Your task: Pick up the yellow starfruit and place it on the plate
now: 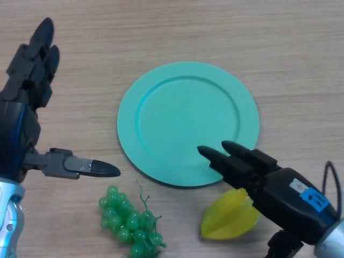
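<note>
The starfruit [228,219] lies on the tabletop [290,48] just off the near rim of the plate [177,115], beneath the right hand [269,185], whose fingers [215,156] extend straight and close together over the plate's edge, past the fruit rather than around it. The left hand [21,123] hovers at the far left with fingers straight and thumb spread wide, holding nothing. Grapes [129,221] rest left of the starfruit, apart from it.

A lab-style test bench, likely — bare wood-grain table [226,32] set with plastic toy grapes [129,223] and a plate [188,122].
</note>
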`<state>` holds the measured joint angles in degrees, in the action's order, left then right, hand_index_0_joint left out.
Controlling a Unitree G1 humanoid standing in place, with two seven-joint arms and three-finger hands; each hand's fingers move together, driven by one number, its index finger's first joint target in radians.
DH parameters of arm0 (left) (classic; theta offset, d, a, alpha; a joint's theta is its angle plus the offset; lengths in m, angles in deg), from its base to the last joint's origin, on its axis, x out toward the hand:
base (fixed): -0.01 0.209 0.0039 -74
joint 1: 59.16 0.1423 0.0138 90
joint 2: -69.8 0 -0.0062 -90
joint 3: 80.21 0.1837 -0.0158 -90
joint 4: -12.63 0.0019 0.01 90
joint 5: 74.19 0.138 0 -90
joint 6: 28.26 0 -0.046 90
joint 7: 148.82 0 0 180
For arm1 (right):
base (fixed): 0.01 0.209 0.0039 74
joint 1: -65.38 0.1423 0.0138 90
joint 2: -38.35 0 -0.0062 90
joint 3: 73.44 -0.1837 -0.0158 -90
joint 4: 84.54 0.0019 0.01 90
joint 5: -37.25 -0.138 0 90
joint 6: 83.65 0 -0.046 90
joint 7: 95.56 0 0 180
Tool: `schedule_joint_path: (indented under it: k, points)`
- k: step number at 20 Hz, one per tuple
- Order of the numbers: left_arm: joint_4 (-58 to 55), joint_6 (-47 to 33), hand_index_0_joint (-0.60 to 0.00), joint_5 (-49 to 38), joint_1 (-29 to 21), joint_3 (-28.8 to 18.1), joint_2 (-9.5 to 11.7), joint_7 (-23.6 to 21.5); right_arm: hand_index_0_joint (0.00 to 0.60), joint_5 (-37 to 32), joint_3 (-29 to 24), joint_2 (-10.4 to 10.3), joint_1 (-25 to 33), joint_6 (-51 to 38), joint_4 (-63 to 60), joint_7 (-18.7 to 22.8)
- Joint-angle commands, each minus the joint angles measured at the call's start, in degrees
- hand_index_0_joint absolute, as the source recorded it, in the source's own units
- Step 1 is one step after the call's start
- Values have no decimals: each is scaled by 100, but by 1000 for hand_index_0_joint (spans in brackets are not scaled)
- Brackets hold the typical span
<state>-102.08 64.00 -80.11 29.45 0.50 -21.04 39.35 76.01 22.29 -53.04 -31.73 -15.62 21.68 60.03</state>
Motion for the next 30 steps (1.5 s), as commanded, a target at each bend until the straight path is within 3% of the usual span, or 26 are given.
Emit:
schedule_joint_path:
  k: [1,5,10,11,12,13,15,18,23,27,30]
  points:
    - [-421,-405,0,-219,-76,-228,72,-65,0,-64,-55,59,186,-796,104,659]
    - [-482,-362,0,-309,74,-317,59,12,0,498,-76,95,387,-1106,-443,1035]
    - [-608,-155,0,-410,142,-407,57,137,0,543,28,70,524,-1068,-891,1165]
    - [-604,-167,0,-407,144,-407,55,135,150,577,18,75,547,-1075,-926,1193]
    - [-602,-178,0,-408,149,-409,52,134,252,678,0,89,585,-1106,-974,1252]
    - [-593,-157,0,-427,151,-416,54,139,401,1027,-76,126,723,-1153,-1095,1500]
    - [-513,-92,0,-430,87,-423,84,139,600,1123,-219,102,927,-731,-1168,1869]
    - [-446,-165,0,-387,-27,-370,102,19,600,1190,-287,178,1096,-727,-1226,2123]
    - [-378,-147,0,-394,-50,-289,114,134,600,533,-202,74,1221,-625,-1119,1709]
    - [-375,-107,0,-442,-103,-329,143,168,600,341,-266,71,1230,-506,-600,1410]
    - [-390,-91,0,-465,-158,-360,165,129,600,521,-294,79,1402,-555,-310,1415]
